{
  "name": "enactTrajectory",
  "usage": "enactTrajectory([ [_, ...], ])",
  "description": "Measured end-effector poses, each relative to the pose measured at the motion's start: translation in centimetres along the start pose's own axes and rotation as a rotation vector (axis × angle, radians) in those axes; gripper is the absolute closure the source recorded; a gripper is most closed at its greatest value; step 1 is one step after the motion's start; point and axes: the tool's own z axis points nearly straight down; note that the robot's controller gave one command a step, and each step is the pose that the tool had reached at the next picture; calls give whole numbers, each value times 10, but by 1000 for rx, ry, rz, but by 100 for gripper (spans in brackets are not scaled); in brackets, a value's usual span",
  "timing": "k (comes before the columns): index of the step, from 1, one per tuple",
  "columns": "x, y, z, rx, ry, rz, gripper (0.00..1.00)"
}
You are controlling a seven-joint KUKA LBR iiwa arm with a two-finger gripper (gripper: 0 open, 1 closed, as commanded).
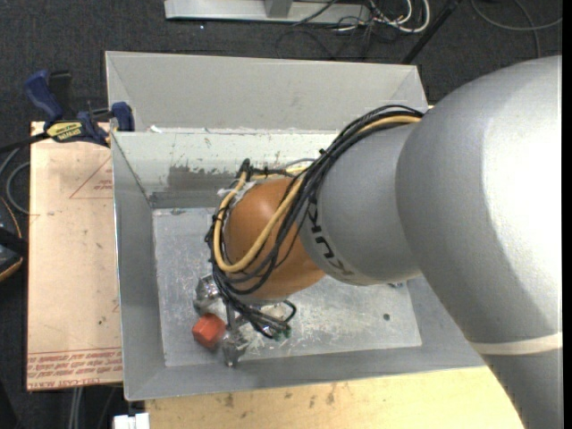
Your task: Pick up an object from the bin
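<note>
- A small red block point(207, 330) lies on the floor of the bin point(134, 239), towards the view's lower-left corner.
- The gripper point(233, 345) sits low, just beside the block on its right. I cannot tell whether it is apart or closed.
- The block seems to lie outside the grip, though cables point(234, 304) blur that.
- To do this well: centre over the block, stay off the near wall, then close.

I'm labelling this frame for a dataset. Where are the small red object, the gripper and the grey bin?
small red object point(208, 330), camera view, middle of its red top.
gripper point(233, 350), camera view, its tip beside the red object.
grey bin point(183, 239), camera view, bare floor on the left.
</note>
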Motion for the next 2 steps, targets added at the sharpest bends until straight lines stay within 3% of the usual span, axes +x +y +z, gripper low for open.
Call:
enactTrajectory([
  [1,2,0,1,-4,12,6,100],
  [2,-12,9,-140,-4,20,14,100],
])
